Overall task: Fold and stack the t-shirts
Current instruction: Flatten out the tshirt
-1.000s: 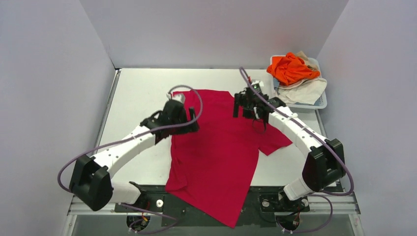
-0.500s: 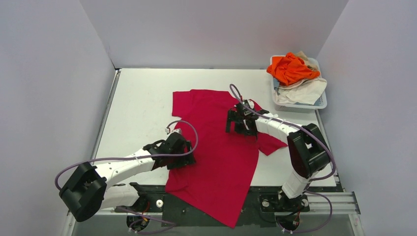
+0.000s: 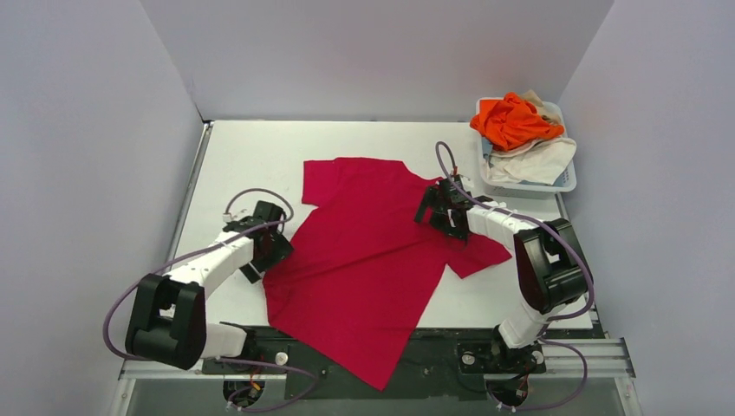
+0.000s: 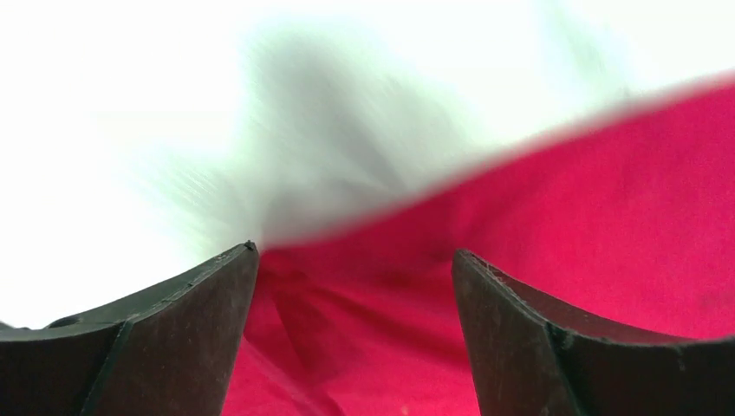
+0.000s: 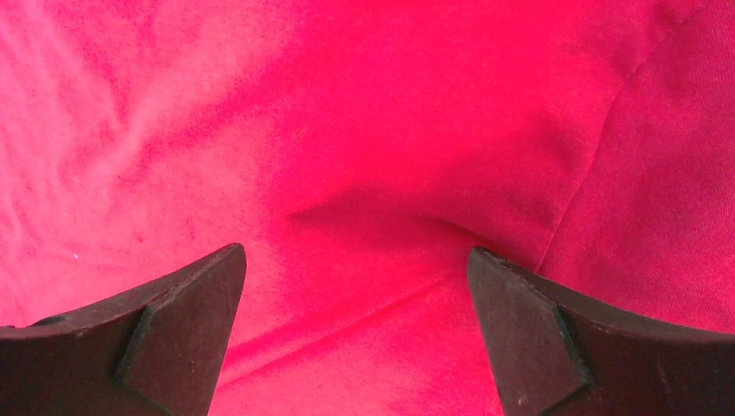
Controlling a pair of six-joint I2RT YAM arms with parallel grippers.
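Note:
The crimson red t-shirt (image 3: 373,251) lies spread across the table, collar end at the back, its lower hem hanging over the near edge. My left gripper (image 3: 276,247) is low at the shirt's left edge, jaws open, with red cloth between the fingers in the left wrist view (image 4: 355,260). My right gripper (image 3: 436,211) is low over the shirt by the right sleeve, jaws open over flat cloth and a seam (image 5: 355,256). The bright orange t-shirt (image 3: 511,120) and the cream-white t-shirt (image 3: 537,156) lie crumpled in the basket.
A white plastic basket (image 3: 568,178) stands at the back right corner of the table. Grey walls close in the left, back and right sides. The arm bases and purple cables sit at the near edge.
My left gripper has swung from over the shirt out to its left edge, and the shirt's lower part has shifted left with it. My right gripper has moved down, toward the shirt.

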